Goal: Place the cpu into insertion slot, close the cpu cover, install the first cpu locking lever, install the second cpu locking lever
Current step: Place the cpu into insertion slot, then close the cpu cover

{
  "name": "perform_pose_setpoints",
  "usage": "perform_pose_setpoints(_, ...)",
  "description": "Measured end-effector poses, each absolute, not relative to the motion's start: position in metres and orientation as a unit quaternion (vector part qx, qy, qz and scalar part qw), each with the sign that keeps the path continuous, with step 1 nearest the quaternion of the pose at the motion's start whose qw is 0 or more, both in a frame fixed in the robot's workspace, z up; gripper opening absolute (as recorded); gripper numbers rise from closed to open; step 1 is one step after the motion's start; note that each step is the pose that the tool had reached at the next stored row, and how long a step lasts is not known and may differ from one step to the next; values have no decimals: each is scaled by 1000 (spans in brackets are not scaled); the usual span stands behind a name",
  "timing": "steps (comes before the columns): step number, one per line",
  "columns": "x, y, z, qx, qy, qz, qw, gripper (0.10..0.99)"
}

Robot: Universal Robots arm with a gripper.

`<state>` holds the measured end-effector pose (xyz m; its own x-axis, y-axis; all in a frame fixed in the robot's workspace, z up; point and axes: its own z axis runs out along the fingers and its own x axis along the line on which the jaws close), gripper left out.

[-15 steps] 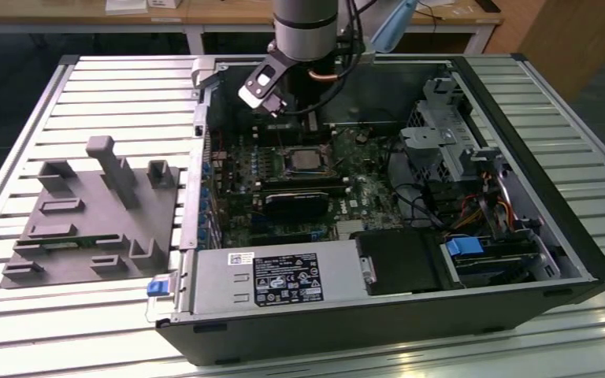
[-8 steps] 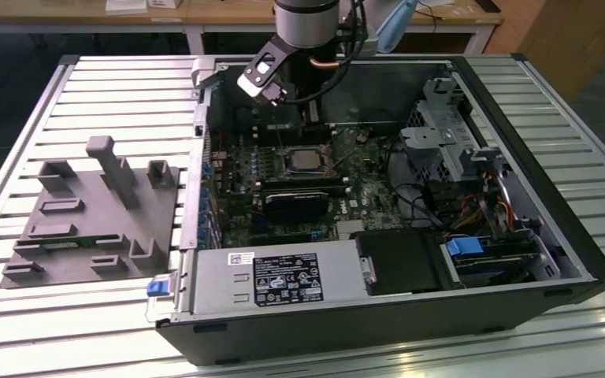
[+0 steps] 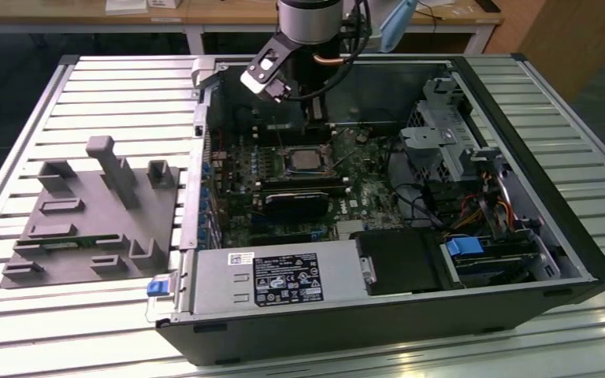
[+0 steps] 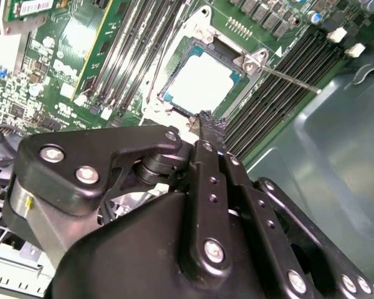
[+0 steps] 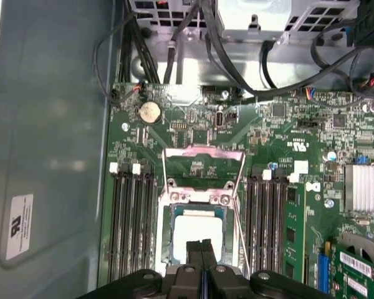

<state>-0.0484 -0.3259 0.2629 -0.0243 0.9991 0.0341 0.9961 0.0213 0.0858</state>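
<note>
- A slatted silvery metal table [image 3: 124, 94] is carrying a grey moulded fixture [image 3: 92, 213] and, beside it, a black open-sided computer case [image 3: 387, 327].
- The case is holding a green motherboard [image 5: 193, 134], a silvery boxed power supply [image 3: 271, 279] along its near wall, and bundles of dark cables running to a metal drive cage at the exterior view's right.
- The grey robot arm [image 3: 308, 16] is reaching down into the case, over the board.
- Its black end effector [image 5: 202, 246] is hovering just above the socket. The two fingers are pressing together and gripping nothing that can be seen.
- Long narrow black memory slots [image 5: 131, 218] are flanking the socket on both sides.
- The square insertion slot with its silvery metal rim [image 5: 164, 240] is holding the chip.
- The thin silvery windowed cpu cover [image 5: 204, 152] is lying swung open, away from the slot, with bare board showing through its window.
- A thin silvery wire locking lever [image 4: 293, 80] is sticking out from the socket, seemingly unlatched.
- The flat square cpu with a pale metal top [image 5: 196, 227] is sitting in the slot, so placing appears done.
- Closing the cover is looking like the step in hand. That is calling for catching the frame's free edge and swinging it over the chip without nudging it.
</note>
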Motion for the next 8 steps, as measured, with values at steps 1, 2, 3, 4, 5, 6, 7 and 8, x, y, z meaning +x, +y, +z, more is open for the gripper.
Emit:
perform_pose_setpoints(1,-48,-326,263,698,714,43,18,106)
perform_pose_setpoints(2,-48,-326,263,698,714,43,18,106)
perform_pose_setpoints(3,-48,-326,263,698,714,43,18,106)
perform_pose_setpoints(4,-48,-326,263,698,714,43,18,106)
perform_pose_setpoints(5,-47,-326,263,698,714,43,18,106)
perform_pose_setpoints(6,-47,-326,263,698,714,43,18,106)
perform_pose_setpoints(7,-47,-326,263,698,714,43,18,106)
perform_pose_setpoints(8,-47,-326,263,698,714,43,18,106)
